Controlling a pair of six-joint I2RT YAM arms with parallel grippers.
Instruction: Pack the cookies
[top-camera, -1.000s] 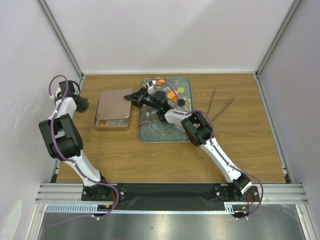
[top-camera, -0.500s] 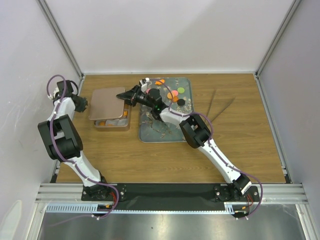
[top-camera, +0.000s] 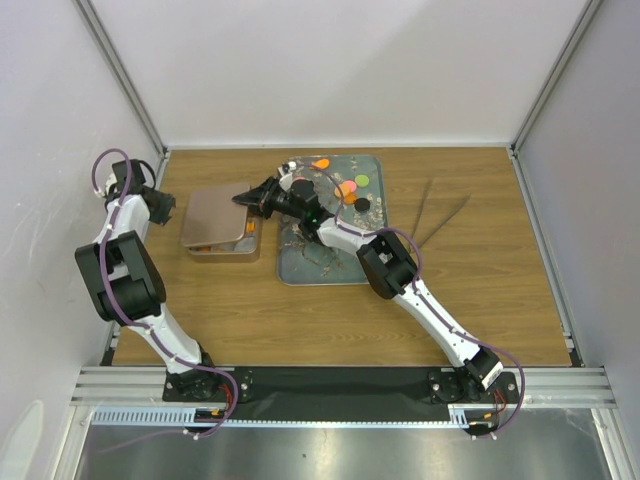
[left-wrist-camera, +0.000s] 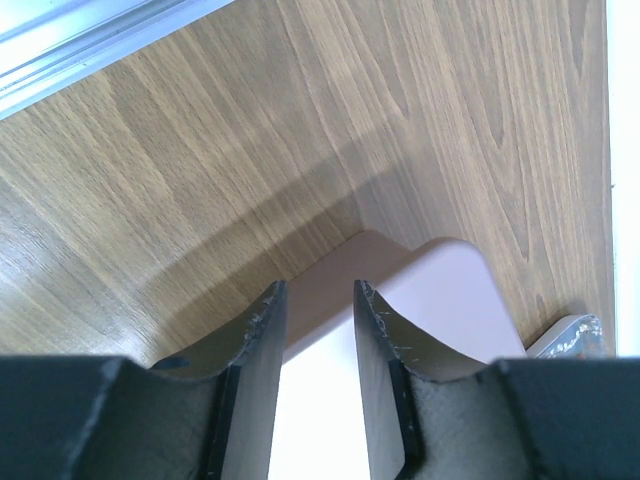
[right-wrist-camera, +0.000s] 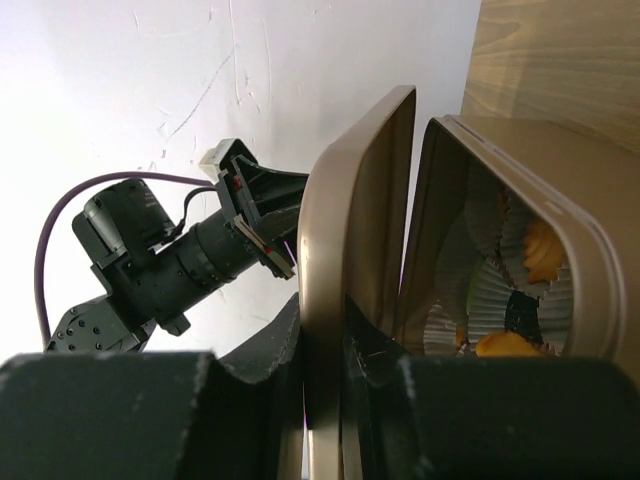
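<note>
rose-gold lid (top-camera: 212, 215), pinched at its edge by the right claw (top-camera: 243, 198), hangs skewed over the tin (top-camera: 225, 255) of cookies (right-wrist-camera: 545, 250); left claw (left-wrist-camera: 318, 290) narrowly parted, empty. squaring lid to rim before pressing looks wise.

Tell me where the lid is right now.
In the top view the lid sits askew over the tin, left of the tray, with its right edge pinched in the right end effector.
</note>
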